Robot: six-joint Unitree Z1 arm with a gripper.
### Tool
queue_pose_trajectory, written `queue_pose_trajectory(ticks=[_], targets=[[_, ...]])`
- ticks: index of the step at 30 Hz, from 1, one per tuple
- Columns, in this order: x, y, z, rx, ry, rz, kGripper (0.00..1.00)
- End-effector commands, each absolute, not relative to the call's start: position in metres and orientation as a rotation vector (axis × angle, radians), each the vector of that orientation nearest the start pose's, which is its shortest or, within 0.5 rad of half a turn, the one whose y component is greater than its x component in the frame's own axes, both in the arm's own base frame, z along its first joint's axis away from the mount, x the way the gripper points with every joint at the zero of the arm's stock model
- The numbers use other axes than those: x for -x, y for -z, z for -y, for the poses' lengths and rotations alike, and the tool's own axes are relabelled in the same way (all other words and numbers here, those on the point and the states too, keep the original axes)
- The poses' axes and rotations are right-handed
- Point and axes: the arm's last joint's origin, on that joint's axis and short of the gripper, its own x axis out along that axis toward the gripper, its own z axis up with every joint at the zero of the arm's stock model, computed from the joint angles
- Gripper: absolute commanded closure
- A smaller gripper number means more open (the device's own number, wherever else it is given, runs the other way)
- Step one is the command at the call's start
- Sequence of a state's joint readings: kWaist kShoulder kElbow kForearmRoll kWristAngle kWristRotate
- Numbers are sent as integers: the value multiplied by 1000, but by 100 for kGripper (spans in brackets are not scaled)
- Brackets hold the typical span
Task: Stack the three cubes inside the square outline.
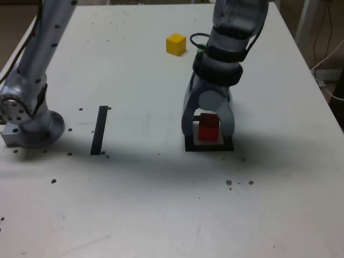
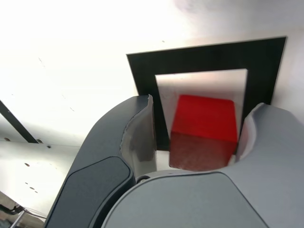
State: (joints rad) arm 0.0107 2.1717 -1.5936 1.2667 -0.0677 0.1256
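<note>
The red cube (image 1: pixel 208 128) (image 2: pixel 204 118) rests on the white centre of the black square outline (image 1: pixel 209 147) (image 2: pixel 204 57). My gripper (image 1: pixel 208 134) (image 2: pixel 203 107) reaches down over it, open, with one finger on each side of the cube. In the wrist view a strip of white shows between one finger (image 2: pixel 137 123) and the cube. The yellow cube (image 1: pixel 176 44) sits on the table farther back, to the exterior view's left of the arm. Only a green sliver (image 1: pixel 200 51), likely the green cube, peeks out behind the wrist.
A straight black tape strip (image 1: pixel 99 129) lies on the exterior view's left. The arm's base (image 1: pixel 27 121) stands at the left edge. Cables (image 1: pixel 330 59) hang beyond the table's right edge. Small dark specks dot the white tabletop (image 1: pixel 161 204).
</note>
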Motion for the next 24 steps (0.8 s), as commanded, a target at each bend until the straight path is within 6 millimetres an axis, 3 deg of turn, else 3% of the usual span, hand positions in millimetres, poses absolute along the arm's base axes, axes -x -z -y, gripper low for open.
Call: queue_pose_trajectory(ticks=[1, 11, 19, 24], targets=[[-371, -213, -9, -17, 124, -1839, 1], [-345, -247, -62, -1, -42, -1840, 1], [-349, -269, -103, -2, -87, -1800, 1], [-349, -276, -143, 44, -139, -1774, 0]])
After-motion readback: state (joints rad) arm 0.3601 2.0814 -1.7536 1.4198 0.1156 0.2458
